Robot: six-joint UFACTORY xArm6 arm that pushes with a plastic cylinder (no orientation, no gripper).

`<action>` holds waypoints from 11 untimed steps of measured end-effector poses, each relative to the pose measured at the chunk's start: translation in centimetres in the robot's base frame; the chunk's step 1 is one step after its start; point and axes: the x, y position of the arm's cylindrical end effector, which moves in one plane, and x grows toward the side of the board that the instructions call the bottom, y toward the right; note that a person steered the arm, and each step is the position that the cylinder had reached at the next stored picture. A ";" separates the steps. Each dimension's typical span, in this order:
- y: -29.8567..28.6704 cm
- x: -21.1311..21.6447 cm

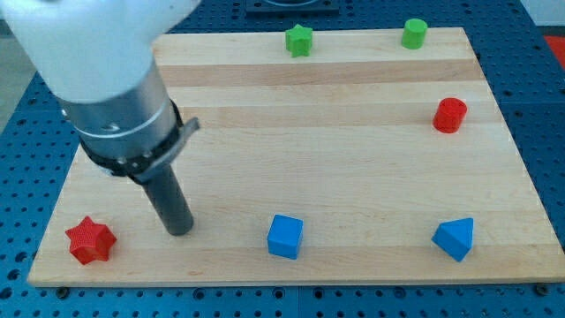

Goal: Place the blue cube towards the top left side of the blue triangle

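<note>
The blue cube [285, 236] sits near the view's bottom edge of the wooden board, a little left of centre. The blue triangle [454, 238] lies near the bottom right, far to the cube's right at about the same height. My tip [180, 230] rests on the board well to the left of the blue cube, not touching it. The rod rises up and left into the large grey and white arm body.
A red star [90, 240] lies at the bottom left, just left of my tip. A red cylinder [449, 115] stands at the right. A green star [299, 40] and a green cylinder [414, 33] sit along the top edge. The wooden board [335, 150] lies on a blue perforated table.
</note>
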 end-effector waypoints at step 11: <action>20.9 -1.4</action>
